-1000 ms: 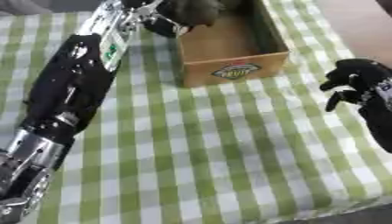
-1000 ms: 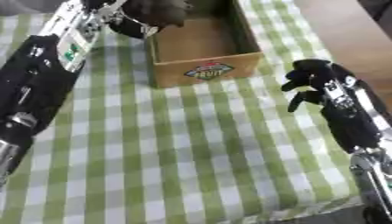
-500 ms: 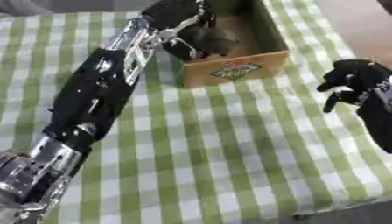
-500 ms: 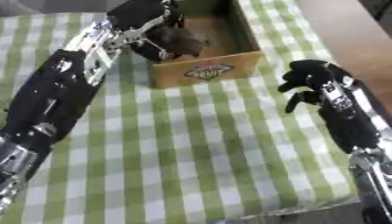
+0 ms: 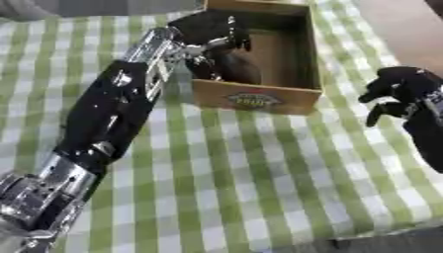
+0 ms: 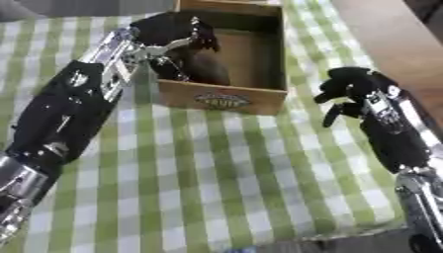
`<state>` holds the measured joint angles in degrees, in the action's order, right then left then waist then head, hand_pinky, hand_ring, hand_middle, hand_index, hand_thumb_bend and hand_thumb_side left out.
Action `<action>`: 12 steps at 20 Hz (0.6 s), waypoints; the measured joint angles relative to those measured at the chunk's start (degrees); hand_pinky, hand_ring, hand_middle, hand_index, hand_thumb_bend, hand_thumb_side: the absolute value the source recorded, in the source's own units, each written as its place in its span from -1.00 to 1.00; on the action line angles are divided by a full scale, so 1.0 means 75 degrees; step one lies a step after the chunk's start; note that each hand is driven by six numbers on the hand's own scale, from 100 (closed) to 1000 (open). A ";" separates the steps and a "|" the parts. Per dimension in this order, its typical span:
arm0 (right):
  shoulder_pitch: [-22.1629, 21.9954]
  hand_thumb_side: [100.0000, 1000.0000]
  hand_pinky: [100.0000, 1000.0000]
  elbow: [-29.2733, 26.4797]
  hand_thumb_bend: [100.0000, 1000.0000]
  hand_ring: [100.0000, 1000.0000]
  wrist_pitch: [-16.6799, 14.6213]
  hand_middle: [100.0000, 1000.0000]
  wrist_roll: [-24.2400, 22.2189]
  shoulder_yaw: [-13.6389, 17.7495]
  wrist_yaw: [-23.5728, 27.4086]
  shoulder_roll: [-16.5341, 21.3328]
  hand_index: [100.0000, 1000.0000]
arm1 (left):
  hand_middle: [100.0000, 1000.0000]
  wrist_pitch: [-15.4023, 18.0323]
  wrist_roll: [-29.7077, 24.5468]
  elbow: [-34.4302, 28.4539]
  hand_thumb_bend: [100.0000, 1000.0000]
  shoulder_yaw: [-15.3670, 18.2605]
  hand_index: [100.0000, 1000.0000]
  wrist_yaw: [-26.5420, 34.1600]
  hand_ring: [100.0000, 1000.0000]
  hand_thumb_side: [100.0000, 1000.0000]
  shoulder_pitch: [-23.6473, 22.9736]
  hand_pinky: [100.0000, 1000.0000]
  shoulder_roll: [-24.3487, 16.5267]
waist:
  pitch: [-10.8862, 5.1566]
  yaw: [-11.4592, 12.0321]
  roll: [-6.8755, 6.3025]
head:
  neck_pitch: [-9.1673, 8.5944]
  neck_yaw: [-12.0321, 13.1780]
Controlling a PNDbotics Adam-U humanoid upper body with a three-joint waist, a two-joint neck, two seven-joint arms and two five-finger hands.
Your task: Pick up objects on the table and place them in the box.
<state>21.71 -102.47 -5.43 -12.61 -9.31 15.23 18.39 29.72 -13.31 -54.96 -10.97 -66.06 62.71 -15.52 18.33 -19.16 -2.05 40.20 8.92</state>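
Note:
An open cardboard box [image 5: 259, 99] with a fruit label stands at the far middle of the green checked table. My left arm reaches up from the lower left, and my left hand [image 5: 212, 29] hangs over the box's left wall. Its fingers curl down onto a dark brown object [image 5: 235, 70] that sits low inside the box, against the left front corner. What the object is cannot be made out. My right hand [image 6: 350, 86] hovers to the right of the box with relaxed, bent fingers and holds nothing.
The checked tablecloth [image 5: 259, 173] covers most of the table. A bare brown strip [image 6: 389, 34] runs along the far right. The table's front edge [image 5: 380, 232] shows at the lower right.
My left hand has lowered the dark object from above the box rim down into the box. The box has shifted a little. My right hand has stayed where it was.

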 measured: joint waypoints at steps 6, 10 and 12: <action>0.0000 0.40 -0.31 0.0006 -1.00 0.21 0.0011 0.17 -0.0013 0.0000 0.0000 -0.0001 0.49 | 0.58 -0.0100 0.0222 -0.0155 0.27 0.0081 0.65 0.0253 0.54 0.06 -0.0006 0.53 0.0000 | 0.0000 -0.0001 0.0000 | -0.0001 0.0006; -0.0001 0.40 -0.31 0.0046 -1.00 0.21 0.0011 0.17 -0.0014 0.0001 0.0000 -0.0002 0.48 | 0.44 -0.0366 0.0649 -0.0569 0.10 0.0337 0.56 0.0676 0.42 0.00 -0.0006 0.48 0.0022 | 0.0000 0.0042 0.0003 | -0.0003 0.0004; -0.0002 0.41 -0.31 0.0048 -1.00 0.21 0.0011 0.17 -0.0015 0.0001 0.0000 -0.0005 0.48 | 0.39 -0.0545 0.0890 -0.0864 0.03 0.0476 0.52 0.0921 0.36 -0.08 -0.0006 0.45 0.0057 | 0.0000 0.0071 0.0007 | -0.0003 -0.0005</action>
<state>21.70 -102.10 -5.35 -12.72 -9.30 15.23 18.36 25.63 -6.64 -61.44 -7.40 -59.16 62.66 -15.10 18.33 -18.63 -2.00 40.17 8.88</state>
